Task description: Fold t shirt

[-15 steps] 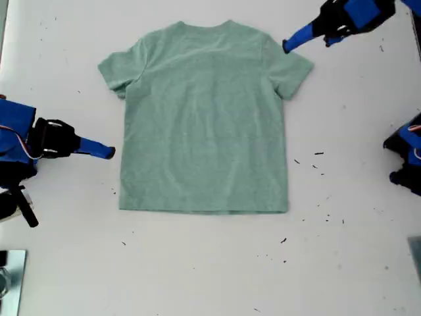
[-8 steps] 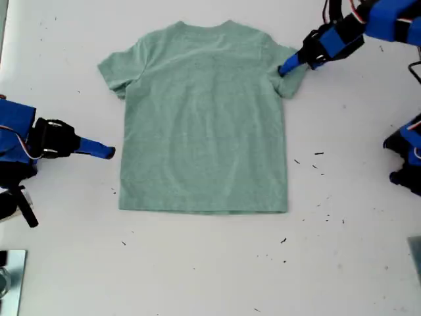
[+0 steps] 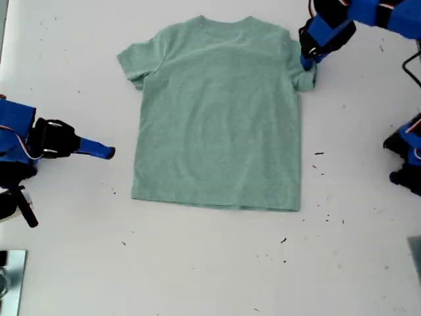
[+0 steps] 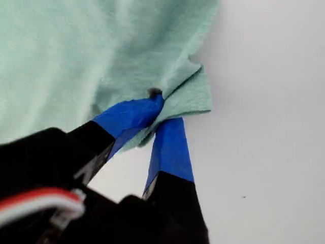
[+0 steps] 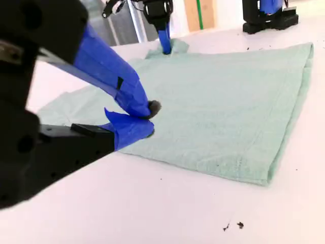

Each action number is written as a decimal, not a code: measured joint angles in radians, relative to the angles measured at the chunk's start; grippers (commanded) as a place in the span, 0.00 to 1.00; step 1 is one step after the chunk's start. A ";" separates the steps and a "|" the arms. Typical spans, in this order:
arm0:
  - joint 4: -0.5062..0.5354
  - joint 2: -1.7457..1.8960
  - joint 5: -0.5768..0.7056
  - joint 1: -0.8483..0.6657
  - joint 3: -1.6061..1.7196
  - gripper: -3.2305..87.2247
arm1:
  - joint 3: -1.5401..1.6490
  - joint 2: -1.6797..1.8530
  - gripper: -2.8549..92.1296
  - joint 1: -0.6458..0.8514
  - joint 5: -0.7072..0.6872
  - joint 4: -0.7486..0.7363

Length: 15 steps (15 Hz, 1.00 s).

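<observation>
The pale green t shirt [image 3: 217, 112] lies flat on the white table, neckline toward the top of the exterior view. My first gripper [image 3: 307, 62] is at the sleeve on the exterior view's right, shut on its bunched edge. The first wrist view shows the blue fingertips [image 4: 160, 109] pinching a fold of the t shirt [image 4: 76, 51]. My second gripper [image 3: 108, 153] rests at the exterior view's left, a short way off the shirt's side. In the second wrist view it [image 5: 147, 119] is shut on nothing, just off the edge of the t shirt [image 5: 228, 101].
A blue and black arm base [image 3: 408, 158] stands at the exterior view's right edge. A metallic object [image 3: 10, 276] sits in that view's bottom left corner. Small dark specks [image 3: 316, 161] dot the table beside the shirt's hem.
My first gripper came down onto the sleeve and closed on it. The whole shirt slid toward the exterior view's right and the sleeve bunched. My second gripper stayed put.
</observation>
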 measured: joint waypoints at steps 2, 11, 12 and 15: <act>0.000 0.000 0.000 0.006 0.000 0.03 | -0.213 -0.014 0.00 -0.084 0.066 0.146; 0.000 0.000 0.002 0.009 0.000 0.07 | -0.612 -0.480 0.33 -0.413 0.400 -0.196; 0.000 0.000 0.002 0.009 0.000 0.08 | -0.620 -0.480 0.31 -0.411 0.400 -0.196; 0.000 0.000 0.002 0.009 0.000 0.12 | -0.620 -0.299 0.27 -0.413 0.402 -0.067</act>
